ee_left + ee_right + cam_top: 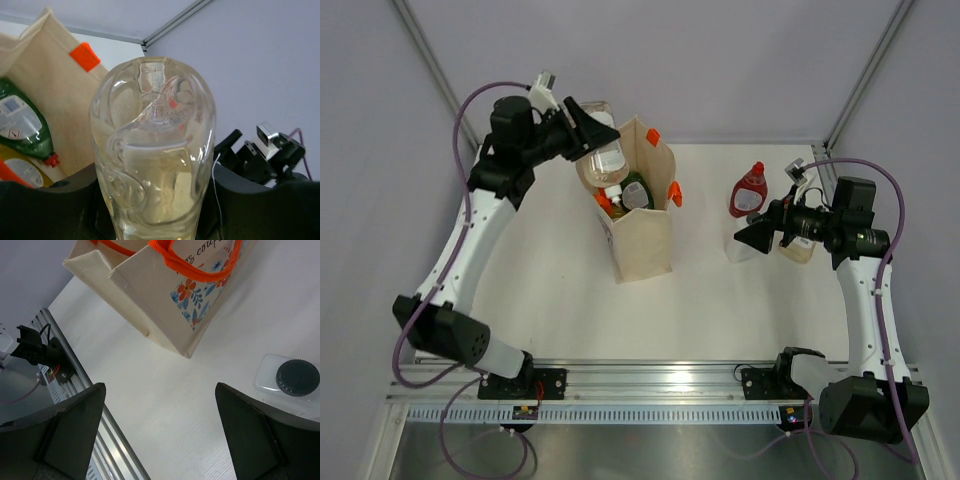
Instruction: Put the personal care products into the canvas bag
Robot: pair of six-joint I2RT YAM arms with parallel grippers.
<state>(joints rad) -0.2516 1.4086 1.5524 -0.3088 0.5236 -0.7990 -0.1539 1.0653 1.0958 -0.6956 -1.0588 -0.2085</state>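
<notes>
Left gripper [588, 132]: the jaws are closed narrowly on the clear bottle, which is taken across its body.
Clear bottle [155, 150]: it is held in the air at the left rim of the bag and is not yet inside. Pale liquid is seen in it, so some weight is expected. The moulded plastic looks smooth and stiff and may slip, so a firm hold across the body is judged best.
Bag [645, 235]: it stands upright in the middle of the table with its mouth open. The cloth is soft, so the rim can be pushed in if it is touched.
Green bottle [22, 125]: it is seen already inside the bag, with other bottles.
Red bottle [748, 190]: it stands on the table, right of the bag and apart from it.
Right gripper [160, 405]: the jaws are spread wide and nothing is held.
Capped bottle [295, 377]: it stands just beside the right finger. It is probably light and should be taken below the cap.
</notes>
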